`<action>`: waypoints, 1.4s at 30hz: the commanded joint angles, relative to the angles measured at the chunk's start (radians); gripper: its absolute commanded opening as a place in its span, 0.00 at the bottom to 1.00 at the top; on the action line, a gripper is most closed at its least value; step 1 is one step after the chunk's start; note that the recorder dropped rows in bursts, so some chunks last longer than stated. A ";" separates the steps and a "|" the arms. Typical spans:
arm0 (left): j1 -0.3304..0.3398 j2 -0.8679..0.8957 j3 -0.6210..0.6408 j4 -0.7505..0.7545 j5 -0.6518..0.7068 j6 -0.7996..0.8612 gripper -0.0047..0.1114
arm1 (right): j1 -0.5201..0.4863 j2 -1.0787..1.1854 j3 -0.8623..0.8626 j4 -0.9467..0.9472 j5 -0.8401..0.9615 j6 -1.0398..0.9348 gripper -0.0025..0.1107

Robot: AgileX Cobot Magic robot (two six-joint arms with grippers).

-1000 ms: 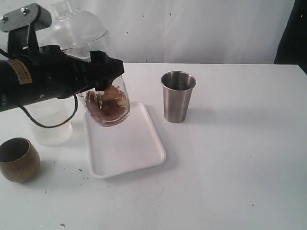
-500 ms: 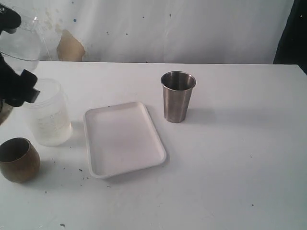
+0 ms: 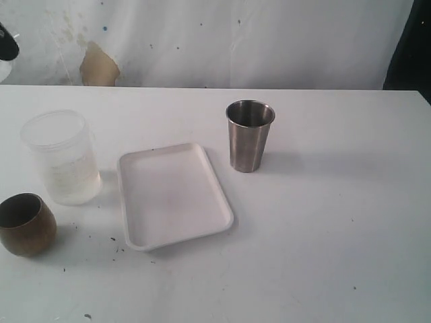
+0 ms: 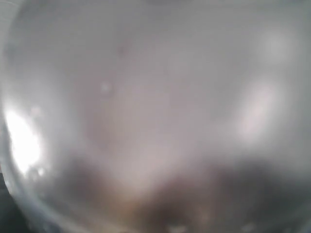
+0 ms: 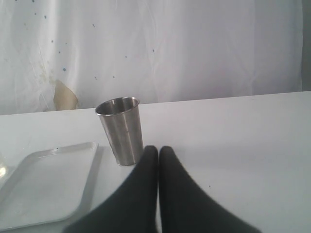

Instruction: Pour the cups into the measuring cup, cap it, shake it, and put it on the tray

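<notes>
Near tumbler (image 5: 120, 131), right pincer (image 5: 158, 148) — closed, holding nothing

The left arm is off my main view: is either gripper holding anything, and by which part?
The measuring cup fills the left wrist view, so the left gripper probably holds it; where, cannot be told. Right gripper is shut on nothing.

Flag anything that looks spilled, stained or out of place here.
A tan-brown patch marks the white backdrop beyond the frosted plastic jar, with dark flecks around it, like splatter. Dark specks dot the white table beside the flat white rectangular tray. The steel tumbler and round brown cup stand upright.
</notes>
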 commanded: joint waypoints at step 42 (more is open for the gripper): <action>0.079 0.307 -0.008 0.429 0.120 0.431 0.04 | 0.002 0.000 0.005 -0.004 -0.026 -0.012 0.02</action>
